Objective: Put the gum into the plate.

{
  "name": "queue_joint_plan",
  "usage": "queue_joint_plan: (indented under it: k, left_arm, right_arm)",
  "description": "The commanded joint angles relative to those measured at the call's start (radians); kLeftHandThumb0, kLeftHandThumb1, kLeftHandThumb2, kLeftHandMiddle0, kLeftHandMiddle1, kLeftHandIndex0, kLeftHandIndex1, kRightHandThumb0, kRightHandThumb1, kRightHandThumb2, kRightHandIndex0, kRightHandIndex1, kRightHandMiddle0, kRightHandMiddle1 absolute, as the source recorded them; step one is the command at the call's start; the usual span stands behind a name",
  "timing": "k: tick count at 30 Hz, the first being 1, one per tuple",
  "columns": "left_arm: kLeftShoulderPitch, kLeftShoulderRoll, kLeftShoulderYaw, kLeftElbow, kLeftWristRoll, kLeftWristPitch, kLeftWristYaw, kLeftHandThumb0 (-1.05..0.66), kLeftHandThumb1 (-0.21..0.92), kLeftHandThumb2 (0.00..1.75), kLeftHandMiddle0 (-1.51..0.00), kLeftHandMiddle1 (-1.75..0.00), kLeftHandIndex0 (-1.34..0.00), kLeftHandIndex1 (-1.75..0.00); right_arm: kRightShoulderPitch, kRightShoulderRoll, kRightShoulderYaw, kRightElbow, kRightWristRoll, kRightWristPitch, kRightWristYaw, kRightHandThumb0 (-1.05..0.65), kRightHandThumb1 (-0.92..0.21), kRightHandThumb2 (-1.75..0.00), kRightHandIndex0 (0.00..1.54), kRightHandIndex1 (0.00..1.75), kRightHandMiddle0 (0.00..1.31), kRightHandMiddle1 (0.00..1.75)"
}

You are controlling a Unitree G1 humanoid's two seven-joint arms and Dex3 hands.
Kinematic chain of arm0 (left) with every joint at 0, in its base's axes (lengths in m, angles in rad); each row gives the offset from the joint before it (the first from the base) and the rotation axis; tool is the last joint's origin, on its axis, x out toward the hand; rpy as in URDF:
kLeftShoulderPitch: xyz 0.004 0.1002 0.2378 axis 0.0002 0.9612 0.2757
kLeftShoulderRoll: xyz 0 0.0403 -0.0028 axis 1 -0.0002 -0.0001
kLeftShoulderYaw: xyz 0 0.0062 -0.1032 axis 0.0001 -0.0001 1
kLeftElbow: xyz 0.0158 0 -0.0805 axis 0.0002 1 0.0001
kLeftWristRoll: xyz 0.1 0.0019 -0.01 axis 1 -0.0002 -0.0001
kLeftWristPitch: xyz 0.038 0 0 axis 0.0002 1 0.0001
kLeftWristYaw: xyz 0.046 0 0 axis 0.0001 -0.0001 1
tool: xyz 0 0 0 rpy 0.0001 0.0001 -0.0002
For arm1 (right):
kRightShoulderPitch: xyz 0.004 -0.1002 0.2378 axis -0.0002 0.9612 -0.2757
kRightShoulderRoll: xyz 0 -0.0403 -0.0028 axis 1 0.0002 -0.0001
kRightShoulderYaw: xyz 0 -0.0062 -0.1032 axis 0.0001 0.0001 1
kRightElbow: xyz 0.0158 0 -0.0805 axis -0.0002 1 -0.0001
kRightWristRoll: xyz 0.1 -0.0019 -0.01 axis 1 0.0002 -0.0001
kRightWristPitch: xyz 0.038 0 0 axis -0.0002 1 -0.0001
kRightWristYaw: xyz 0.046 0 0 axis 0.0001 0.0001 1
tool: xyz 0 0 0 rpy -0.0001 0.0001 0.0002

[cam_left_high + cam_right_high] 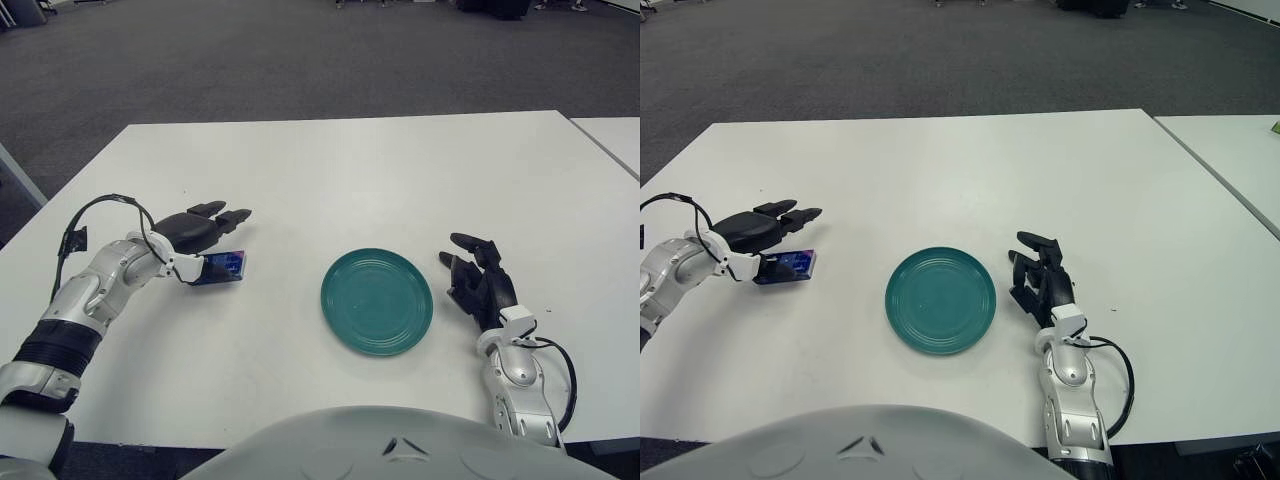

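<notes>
The gum [222, 267] is a small blue pack lying flat on the white table [350, 170], left of the plate. The teal plate [377, 301] sits empty at the table's front middle. My left hand [205, 228] is right at the gum's far-left side, with its fingers [228, 213] stretched out flat above and past the pack and not closed around it. The palm hides the pack's left end. My right hand [478, 280] shows just right of the plate, fingers relaxed and holding nothing.
A second white table [612, 140] stands at the far right, with a narrow gap between. Grey carpet floor lies beyond the table's far edge. My own torso [370, 445] fills the bottom of the view.
</notes>
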Motion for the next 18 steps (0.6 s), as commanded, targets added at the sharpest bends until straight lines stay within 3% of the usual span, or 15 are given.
queue_joint_plan:
  k: [1,18]
  left_arm:
    - [-0.028,0.008,-0.007,0.010,0.011,0.005,0.019,-1.05,0.92,0.36,0.00,0.00,0.00,-0.05]
    - [-0.042,-0.005,-0.028,0.001,0.015,0.029,0.018,-1.05,0.92,0.36,0.00,0.00,0.00,-0.05]
  right_arm:
    - [0.016,0.000,-0.006,0.046,0.008,0.046,0.006,-0.61,-0.92,-0.77,0.44,0.54,0.00,1.09]
    - [0.005,-0.017,-0.033,0.063,0.022,0.036,0.029,-0.63,-0.92,-0.76,0.44,0.57,0.01,1.10]
